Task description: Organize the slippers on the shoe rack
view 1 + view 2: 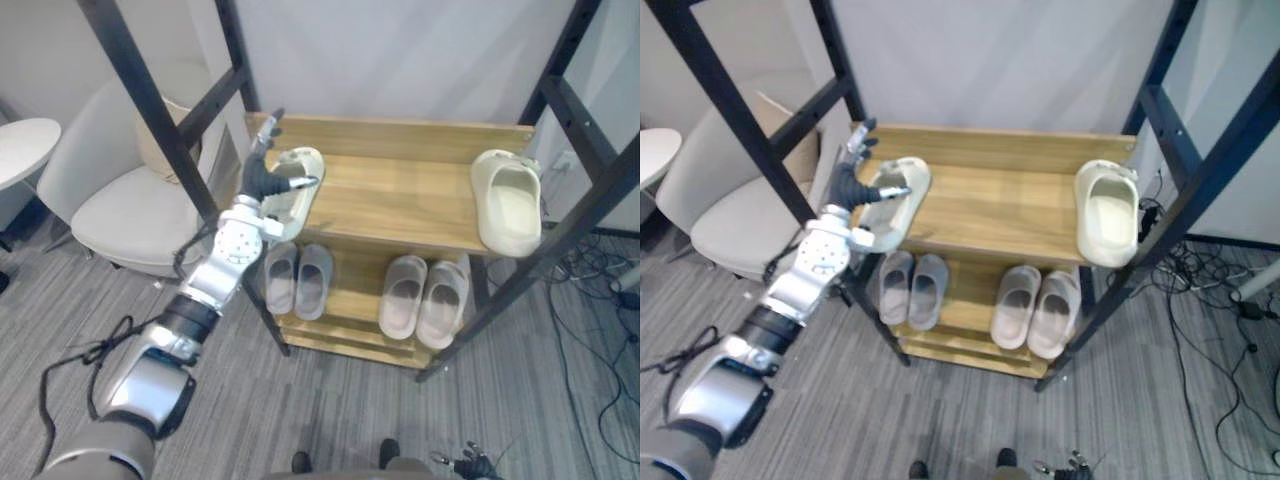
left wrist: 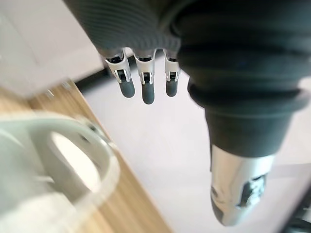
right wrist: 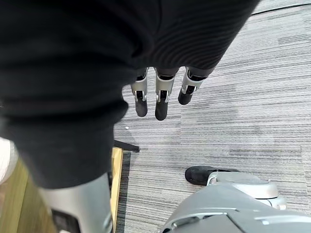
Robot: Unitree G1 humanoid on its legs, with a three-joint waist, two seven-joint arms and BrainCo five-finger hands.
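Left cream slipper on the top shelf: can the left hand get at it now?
Probably yes: the left hand is open right beside the left cream slipper, nothing between them.

Bright, even indoor light, diffuse from above. White wall [image 1: 400,60] at 12 o'clock nearly washed out. Top shelf [image 1: 400,200] has a mild sheen and casts a soft shadow over the grey slippers [image 1: 405,295] below. Left wrist view: cream slipper [image 2: 53,160] at 8 o'clock blurred, background glaring.

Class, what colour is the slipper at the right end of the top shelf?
Cream slipper, clearest in left eye view.
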